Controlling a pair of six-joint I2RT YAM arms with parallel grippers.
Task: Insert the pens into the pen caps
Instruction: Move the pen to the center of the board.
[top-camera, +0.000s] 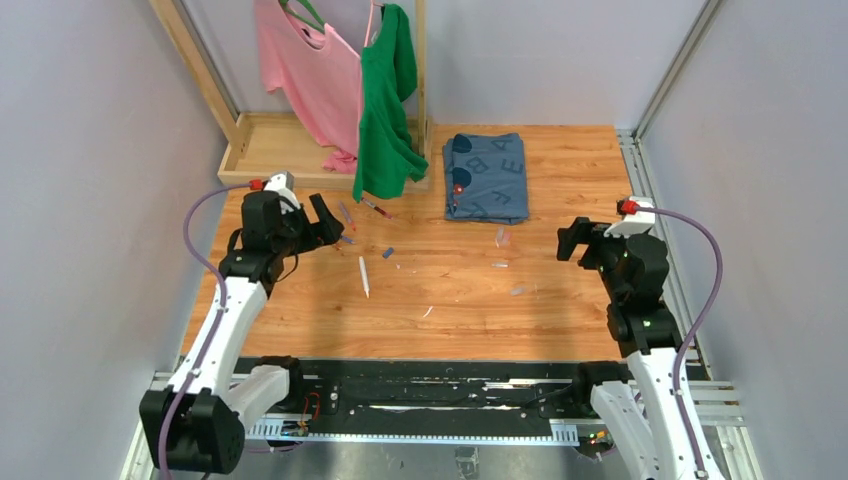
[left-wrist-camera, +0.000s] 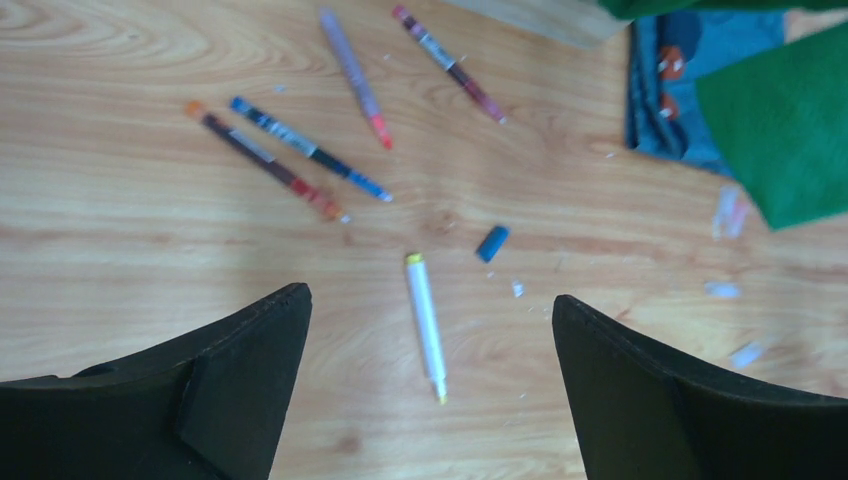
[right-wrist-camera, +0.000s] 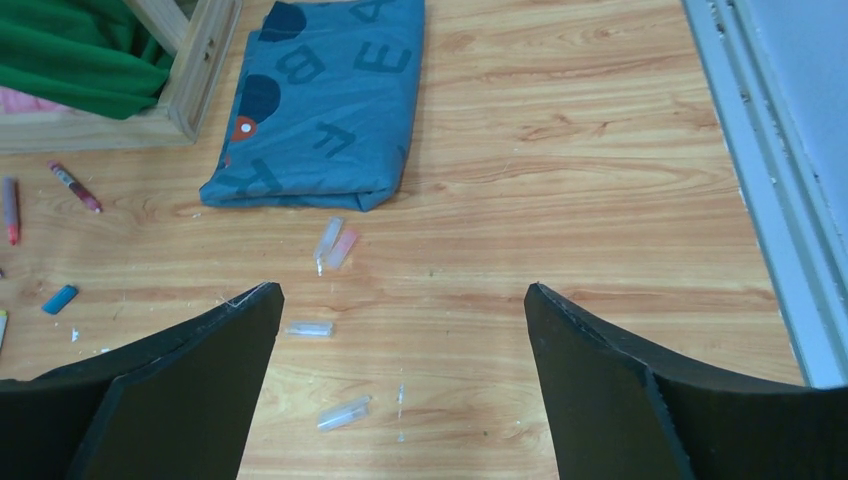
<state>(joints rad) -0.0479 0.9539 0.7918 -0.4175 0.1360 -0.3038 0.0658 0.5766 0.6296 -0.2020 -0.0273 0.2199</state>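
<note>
Both hands sit nearest the lens: left hand (left-wrist-camera: 428, 296) and right hand (right-wrist-camera: 402, 290), each spread wide, holding nothing.

Risks, big to small:
- Wooden counter (top-camera: 560, 300) looks smooth, so anything nudged probably skids.
- Green shirt (top-camera: 385, 100) hangs just over the pen cluster. The left arm could snag it reaching in.
- Folded blue shirt (right-wrist-camera: 320, 100) lies near the caps. Its edge could catch a finger.
- Blue-black pen (left-wrist-camera: 310, 148) and dark red pen (left-wrist-camera: 262, 160) lie just beside each other, so one pinch may grab both.
- White pen (left-wrist-camera: 427, 325) lies alone under the left hand and is the safest pick.
- Blue cap (left-wrist-camera: 491, 243) lies near it.
- Clear cap (right-wrist-camera: 328, 238) touches pinkish cap (right-wrist-camera: 343, 247) under the right hand, well apart from the pens. Closing on one likely drags the other.
- Both are low contrast on the wood and easy to flick away.
</note>
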